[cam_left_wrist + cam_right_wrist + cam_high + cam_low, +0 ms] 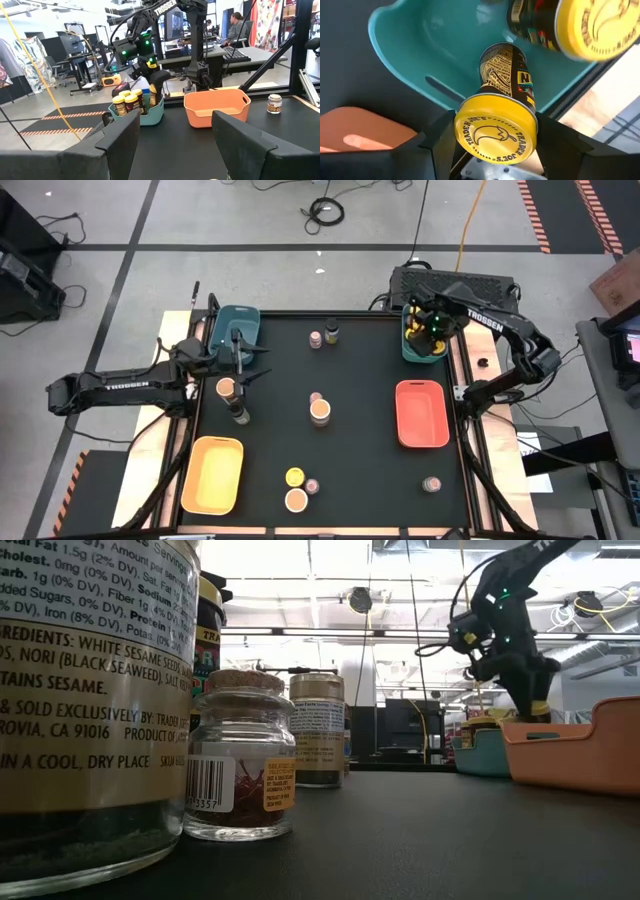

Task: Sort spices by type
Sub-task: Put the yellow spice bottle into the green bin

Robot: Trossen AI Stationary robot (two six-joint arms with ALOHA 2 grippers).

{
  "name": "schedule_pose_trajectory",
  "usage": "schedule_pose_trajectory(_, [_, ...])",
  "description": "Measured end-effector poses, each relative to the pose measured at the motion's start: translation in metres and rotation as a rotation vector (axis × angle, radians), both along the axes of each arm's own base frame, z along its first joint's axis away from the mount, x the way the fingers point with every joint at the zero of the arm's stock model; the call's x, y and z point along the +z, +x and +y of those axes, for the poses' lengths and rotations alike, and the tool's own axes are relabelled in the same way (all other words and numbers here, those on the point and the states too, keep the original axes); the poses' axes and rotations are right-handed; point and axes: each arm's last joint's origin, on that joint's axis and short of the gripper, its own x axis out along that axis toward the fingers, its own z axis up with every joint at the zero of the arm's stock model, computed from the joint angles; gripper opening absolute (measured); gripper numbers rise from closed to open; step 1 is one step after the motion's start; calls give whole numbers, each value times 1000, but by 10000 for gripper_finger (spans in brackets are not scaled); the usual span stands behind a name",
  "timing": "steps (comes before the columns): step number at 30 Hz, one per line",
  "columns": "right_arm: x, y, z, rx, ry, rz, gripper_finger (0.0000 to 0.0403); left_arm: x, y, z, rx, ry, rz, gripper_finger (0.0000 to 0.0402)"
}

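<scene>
High view: the right gripper (432, 332) hangs over the teal tray (408, 352) at the table's far right corner; the left gripper (243, 360) waits beside the blue tray (236, 323).

Right wrist view: fingers clamp a yellow-lidded jar (502, 120) above the teal tray; released tilted, it could topple against another jar (560, 22).

Left wrist view: fingers parted, holding nothing; at least 4 jars (125, 104) stand in the teal tray.

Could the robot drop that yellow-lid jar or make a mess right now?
Maybe. The right gripper holds a yellow-lidded spice jar tilted over the teal plastic tray, close to another yellow-lidded jar. If let go like this, it might bump that one or land on its side. Also, the left gripper hovers open beside a tan-lidded jar and a small dark-lidded jar; a careless move might knock one over.
</scene>
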Motion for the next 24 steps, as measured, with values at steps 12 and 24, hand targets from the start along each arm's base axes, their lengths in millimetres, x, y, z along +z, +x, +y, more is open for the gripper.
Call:
schedule_pose_trajectory(12, [-4,-2,-6,-34,-29,-23,220,0,0,0,1,0,0,251])
schedule_pose_trajectory(24, [-4,-3,-6,-53,-28,-18,261,0,0,0,0,0,0,251])
